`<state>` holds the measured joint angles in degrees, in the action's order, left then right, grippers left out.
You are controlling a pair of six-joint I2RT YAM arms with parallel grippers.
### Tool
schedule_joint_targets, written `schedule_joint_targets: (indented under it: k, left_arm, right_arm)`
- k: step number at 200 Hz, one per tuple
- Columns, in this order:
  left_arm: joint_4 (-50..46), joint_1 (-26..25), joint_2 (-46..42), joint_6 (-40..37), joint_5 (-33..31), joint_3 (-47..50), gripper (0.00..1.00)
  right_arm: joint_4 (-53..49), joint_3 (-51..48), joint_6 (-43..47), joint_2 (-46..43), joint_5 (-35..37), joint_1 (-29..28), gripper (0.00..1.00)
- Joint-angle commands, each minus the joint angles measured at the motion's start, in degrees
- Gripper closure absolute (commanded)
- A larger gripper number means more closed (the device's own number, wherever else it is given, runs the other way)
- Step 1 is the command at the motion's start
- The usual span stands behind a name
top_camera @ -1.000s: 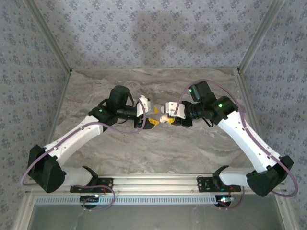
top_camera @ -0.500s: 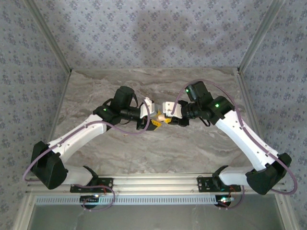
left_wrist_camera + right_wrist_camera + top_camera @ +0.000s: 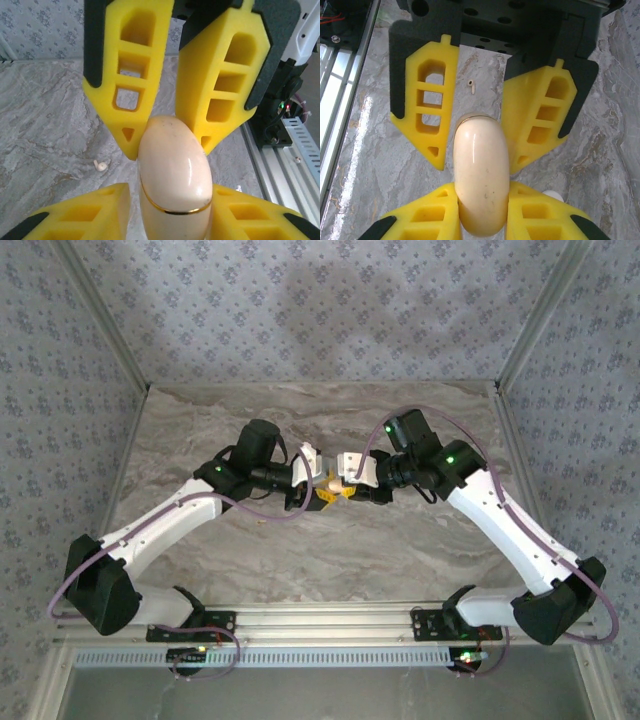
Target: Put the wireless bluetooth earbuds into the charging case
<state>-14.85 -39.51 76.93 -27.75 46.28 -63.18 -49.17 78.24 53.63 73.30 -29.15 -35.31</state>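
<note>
The peach charging case (image 3: 333, 483) is closed and hangs above the table centre between both grippers. My right gripper (image 3: 482, 187) is shut on one end of the case (image 3: 481, 175), both fingers pressed to its sides. My left gripper (image 3: 172, 200) straddles the other end of the case (image 3: 172, 175). One of its fingers touches the case and a thin strip of table shows beside the other. A gold seam rings the case. One tiny white earbud (image 3: 101, 166) lies on the marble left of the case. A small earbud (image 3: 471, 87) also lies on the table beyond the fingers.
A white rounded object (image 3: 552, 195) peeks from behind my right finger, too hidden to name. The aluminium rail (image 3: 290, 150) at the table's near edge runs along one side. Patterned walls (image 3: 320, 310) enclose the marble table (image 3: 400, 550).
Both arms edged inward, the grippers already close together at the case. The left gripper drew a little closer to the right one. In the last half second almost nothing moved.
</note>
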Motion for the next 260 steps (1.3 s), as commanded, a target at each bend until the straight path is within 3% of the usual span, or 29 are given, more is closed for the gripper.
schedule_joint_targets:
  k: [1, 33, 74, 101, 260]
  left_arm:
    - [0.53, -0.31, -1.43, -0.36, 2.15, -1.86, 0.64]
    - [0.44, -0.31, -1.78, -0.42, 2.17, -1.78, 0.72]
    - [-0.68, -0.31, -2.17, -1.68, 2.06, -1.43, 0.76]
    - [-1.62, -0.34, -2.40, -2.65, 2.06, -1.31, 0.77]
    - [-3.61, -0.53, -2.31, -4.60, 1.44, -0.54, 0.80]
  right_arm:
    - [-1.55, 0.16, -0.56, 0.61, -0.36, -0.31, 0.77]
    - [-1.60, 0.28, -1.14, 0.57, -0.07, -0.44, 0.76]
    - [1.30, -1.25, -4.14, -1.34, -1.92, 0.97, 0.64]
    - [4.38, -2.38, -6.45, -2.85, -3.89, 2.74, 0.61]
    - [11.86, -4.04, -11.34, -5.44, -7.86, 8.30, 0.60]
